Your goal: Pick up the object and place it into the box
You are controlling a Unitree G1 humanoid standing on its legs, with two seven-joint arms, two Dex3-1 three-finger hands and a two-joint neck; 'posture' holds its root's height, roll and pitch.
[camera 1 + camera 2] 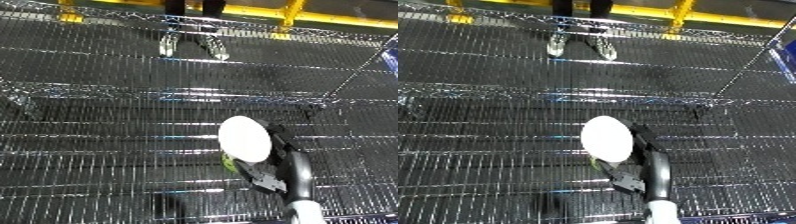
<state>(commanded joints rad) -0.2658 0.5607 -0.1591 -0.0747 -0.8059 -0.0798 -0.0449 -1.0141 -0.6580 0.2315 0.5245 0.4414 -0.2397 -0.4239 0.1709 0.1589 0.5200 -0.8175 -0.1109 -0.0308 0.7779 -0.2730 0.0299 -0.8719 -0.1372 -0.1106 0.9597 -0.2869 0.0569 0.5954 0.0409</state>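
A white oval object with a small yellow-green part at its lower edge is held up over the wire mesh bin. My right hand comes in from the lower right on its silver forearm. Its black fingers are curled round the object's right side and underside. The object hangs above the mesh inside the bin, just on the near side of a wire rim that crosses the view. The hand hides where the object's lower right side ends. My left hand shows in neither view.
Wire mesh fills nearly the whole view, with slanted walls at the right and far side. A yellow metal rail runs along the top. Something blue stands at the right edge outside the mesh.
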